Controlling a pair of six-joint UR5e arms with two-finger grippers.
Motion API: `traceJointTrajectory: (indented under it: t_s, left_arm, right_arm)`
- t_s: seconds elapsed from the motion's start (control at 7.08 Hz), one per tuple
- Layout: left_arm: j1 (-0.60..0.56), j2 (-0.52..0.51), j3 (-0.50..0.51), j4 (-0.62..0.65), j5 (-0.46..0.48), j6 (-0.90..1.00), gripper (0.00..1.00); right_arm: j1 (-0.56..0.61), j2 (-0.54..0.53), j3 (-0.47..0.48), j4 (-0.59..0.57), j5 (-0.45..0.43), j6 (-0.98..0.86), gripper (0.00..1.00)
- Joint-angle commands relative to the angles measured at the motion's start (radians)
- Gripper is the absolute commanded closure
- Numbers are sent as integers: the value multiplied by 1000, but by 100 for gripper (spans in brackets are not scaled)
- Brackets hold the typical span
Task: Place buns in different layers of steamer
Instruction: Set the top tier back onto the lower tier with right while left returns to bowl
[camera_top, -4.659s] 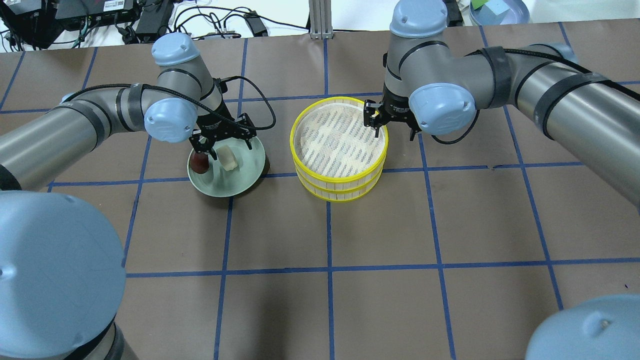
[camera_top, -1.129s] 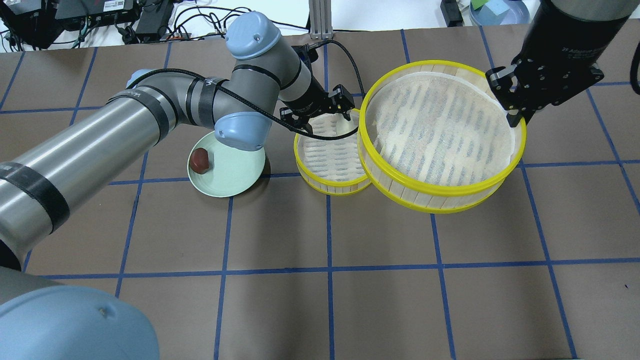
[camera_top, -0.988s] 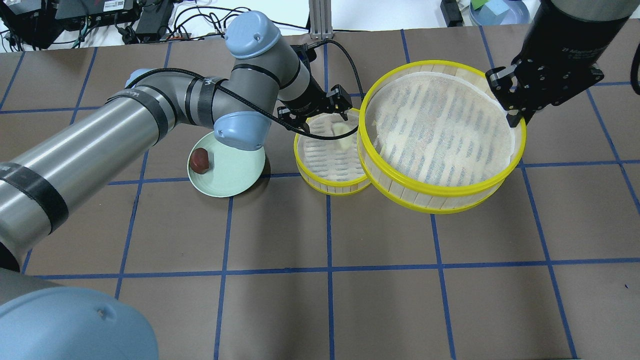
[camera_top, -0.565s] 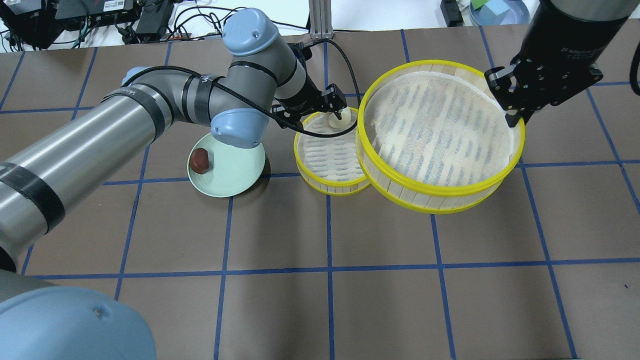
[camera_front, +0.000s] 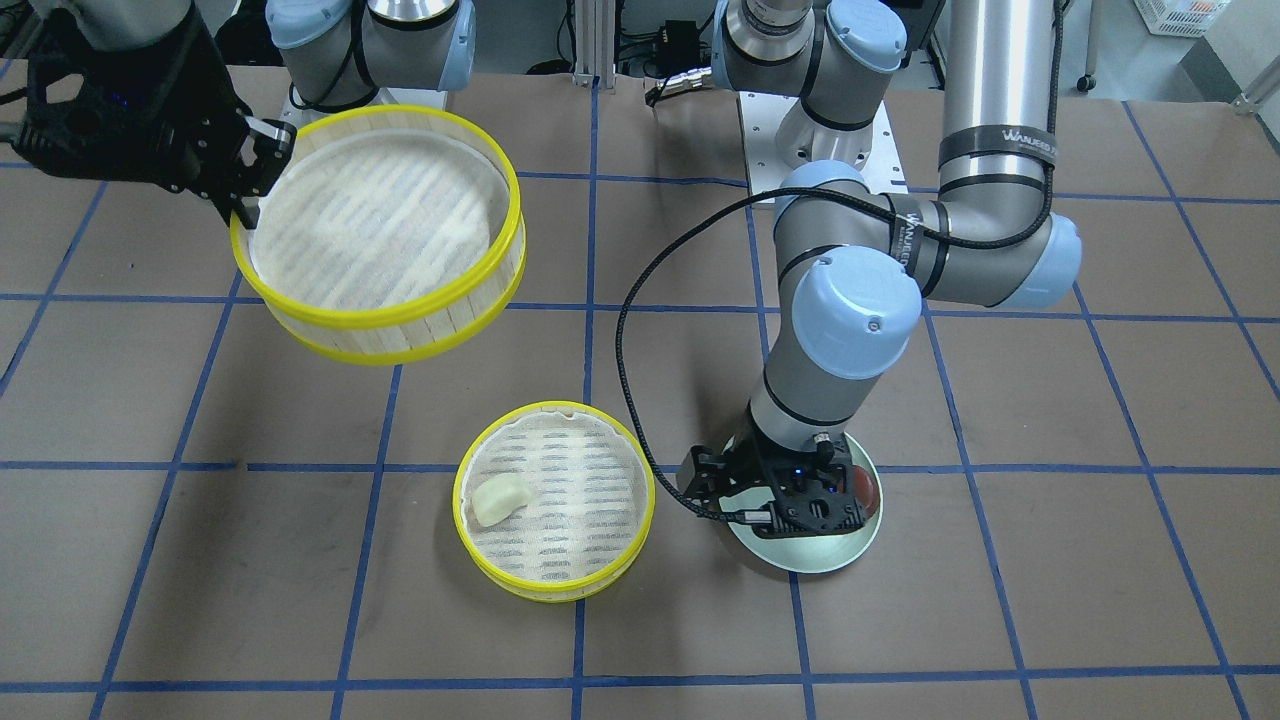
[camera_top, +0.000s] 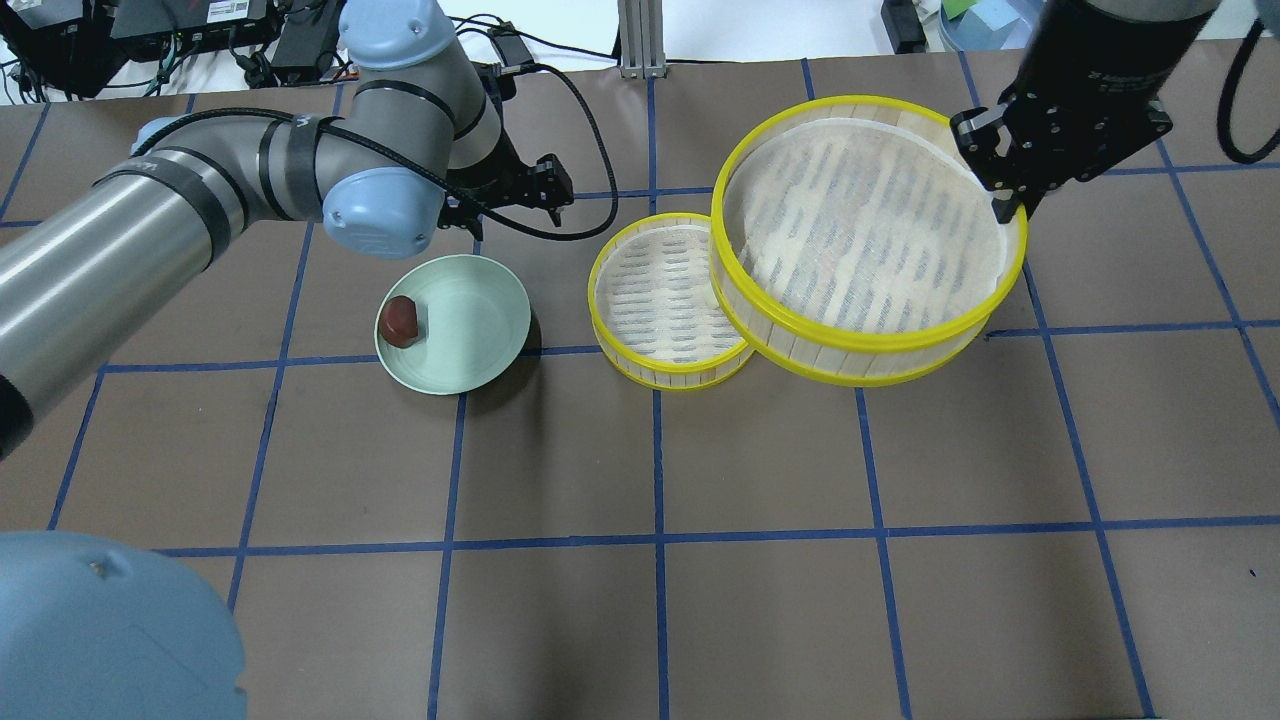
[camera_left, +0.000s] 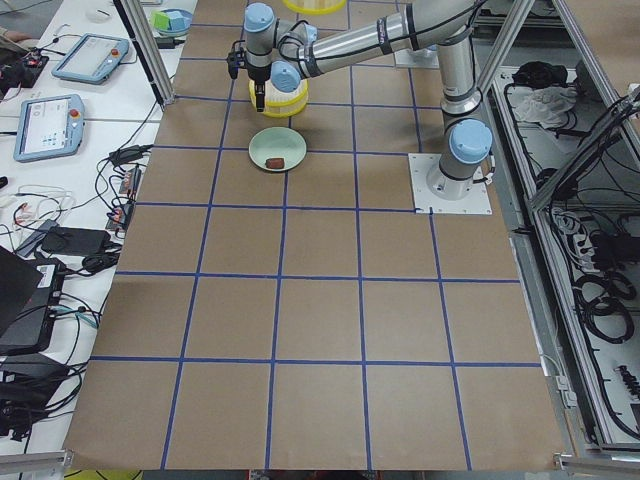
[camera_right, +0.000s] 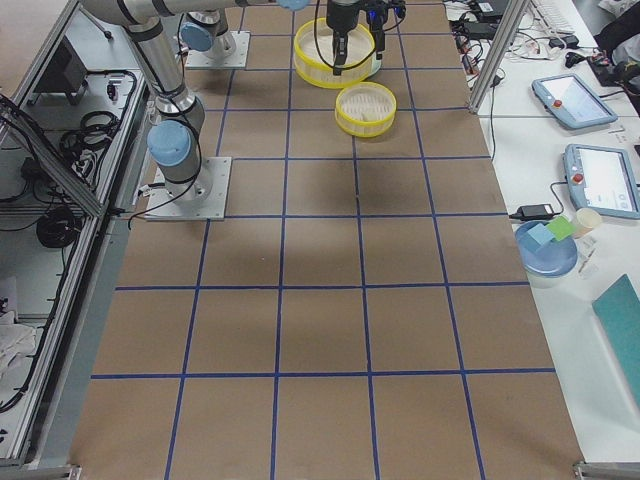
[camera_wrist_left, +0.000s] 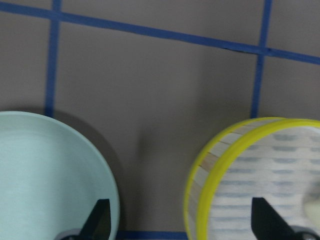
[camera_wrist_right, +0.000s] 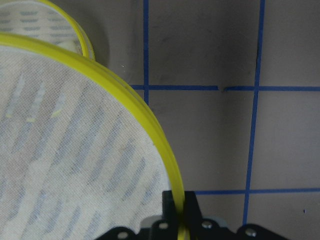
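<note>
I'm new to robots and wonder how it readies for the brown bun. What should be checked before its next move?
1. Cream bun lies in lower tray: ok.
2. Brown bun sits free on plate: ok.
3. Left pincer open and empty: ok.
4. Left pincer centred over brown bun: not ok; bun absent from its wrist view.
5. Right pincer clamped on upper tray rim, tray aloft: ok.

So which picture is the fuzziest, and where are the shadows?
Left wrist view: fuzziest, the green plate and the lower steamer tray have soft edges. Overhead view: sharp, a dark shadow hugs the plate's edge. Right wrist view: clearer, the weave of the lifted tray shows by the right hand.
</note>
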Motion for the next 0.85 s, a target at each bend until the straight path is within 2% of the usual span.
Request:
traceJointTrajectory:
  t_s: [0.0, 0.14, 0.28, 0.71]
  left_arm:
    - [45, 9, -7, -57, 151, 145, 0]
    - [47, 9, -15, -102, 243, 171, 0]
    - [47, 0, -20, -128, 279, 199, 0]
    - [57, -18, -76, -133, 283, 228, 0]
  right_arm:
    - [85, 148, -55, -151, -6, 36, 100]
    - [135, 231, -61, -186, 2, 137, 100]
    - [203, 309, -61, -264, -6, 255, 100]
    - [235, 391, -38, -297, -10, 273, 100]
